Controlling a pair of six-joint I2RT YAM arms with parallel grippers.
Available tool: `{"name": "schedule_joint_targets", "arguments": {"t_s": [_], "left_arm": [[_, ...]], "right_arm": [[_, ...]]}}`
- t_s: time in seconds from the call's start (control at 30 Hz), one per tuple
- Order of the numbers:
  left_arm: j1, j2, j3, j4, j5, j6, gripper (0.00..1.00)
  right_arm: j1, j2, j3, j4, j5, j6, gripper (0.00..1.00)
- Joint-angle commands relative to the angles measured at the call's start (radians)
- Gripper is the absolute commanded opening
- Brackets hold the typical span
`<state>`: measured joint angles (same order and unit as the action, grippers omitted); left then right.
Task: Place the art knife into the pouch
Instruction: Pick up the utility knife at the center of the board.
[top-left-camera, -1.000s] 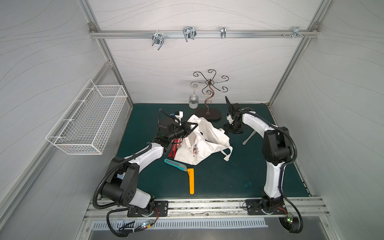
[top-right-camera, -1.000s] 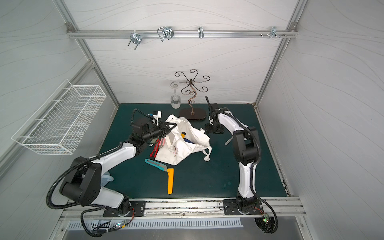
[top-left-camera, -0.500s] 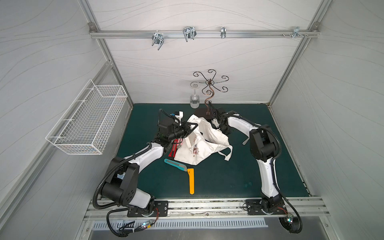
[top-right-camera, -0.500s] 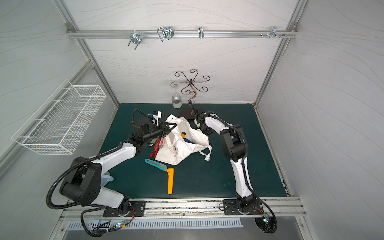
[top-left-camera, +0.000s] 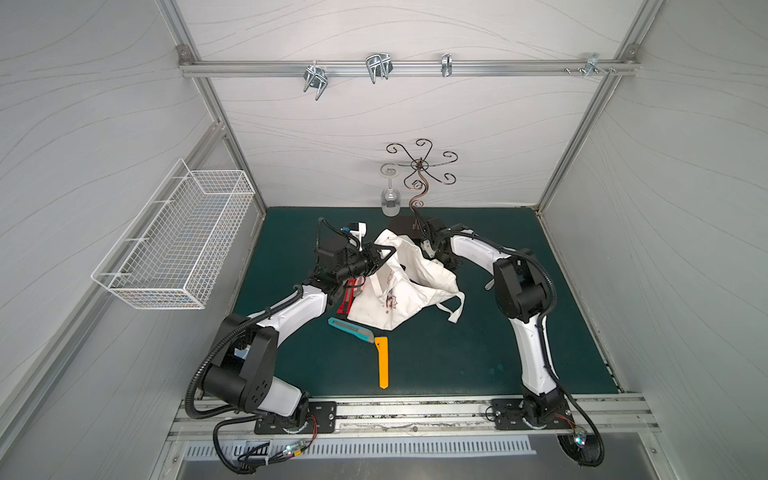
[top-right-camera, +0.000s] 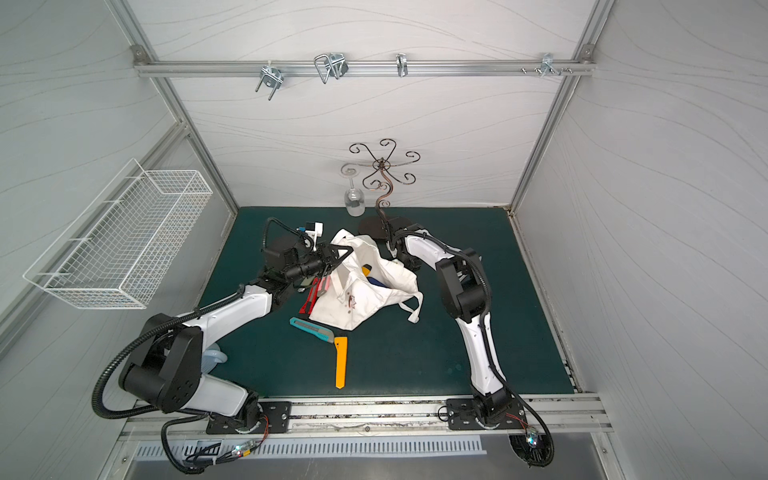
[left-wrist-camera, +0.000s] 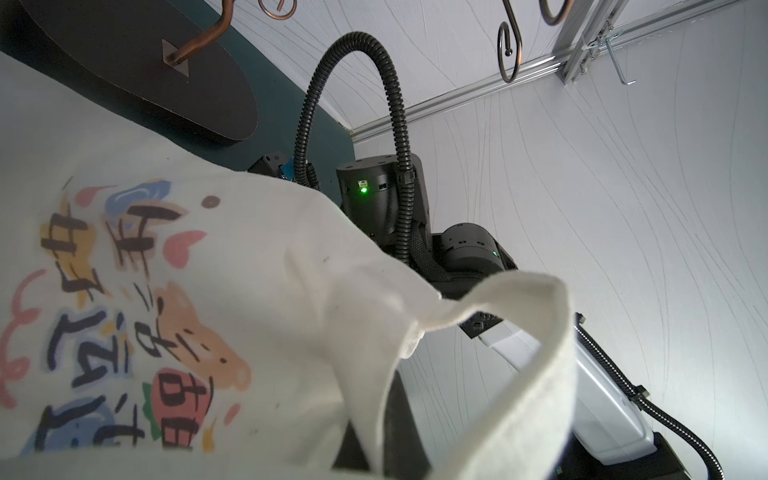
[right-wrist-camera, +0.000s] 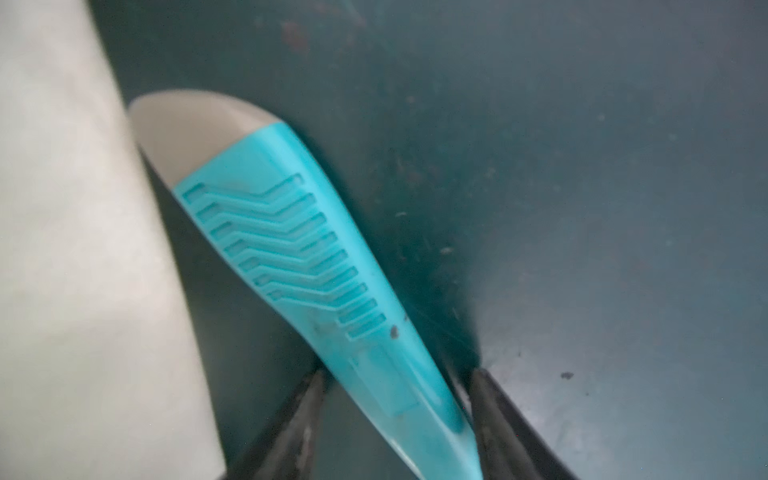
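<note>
Left jaws clenched on the raised rim of the off-white canvas tote pouch (top-left-camera: 400, 286); turquoise-and-grey plastic art knife (right-wrist-camera: 316, 270) lies on the dark green surface (right-wrist-camera: 582, 187) between the right jaws, just outside the pouch, grasp undeterminable.

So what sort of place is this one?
Probably a purpose-built robot test cell: white panel walls on an aluminium frame, two arms bolted to a rail, and a green work mat.

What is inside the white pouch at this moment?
In a top view, something yellow and something dark blue show through the open mouth of the pouch. Cloth covers the rest of them, so I cannot name them.
</note>
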<state>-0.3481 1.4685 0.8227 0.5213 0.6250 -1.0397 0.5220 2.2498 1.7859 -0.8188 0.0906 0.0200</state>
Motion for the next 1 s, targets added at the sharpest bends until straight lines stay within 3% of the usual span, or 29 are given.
{"name": "schedule_joint_targets", "arguments": {"t_s": [0.0,0.23,0.47,0.73,0.97], "left_arm": [[-0.002,-0.017,0.029,0.064,0.012,0.007,0.00],[-0.002,-0.010,0.041,0.056,0.013,0.006,0.00],[-0.008,0.001,0.034,0.062,0.013,0.004,0.00],[-0.015,0.010,0.038,0.065,0.012,0.002,0.00],[-0.015,0.013,0.035,0.063,0.011,0.007,0.00]], "right_arm": [[-0.015,0.033,-0.047,-0.054,0.044,0.006,0.42],[-0.044,-0.062,-0.155,-0.068,0.041,0.097,0.31],[-0.063,-0.165,-0.253,-0.100,0.071,0.149,0.29],[-0.070,-0.173,-0.248,-0.097,0.090,0.147,0.45],[-0.087,-0.159,-0.253,-0.081,0.046,0.131,0.48]]}}
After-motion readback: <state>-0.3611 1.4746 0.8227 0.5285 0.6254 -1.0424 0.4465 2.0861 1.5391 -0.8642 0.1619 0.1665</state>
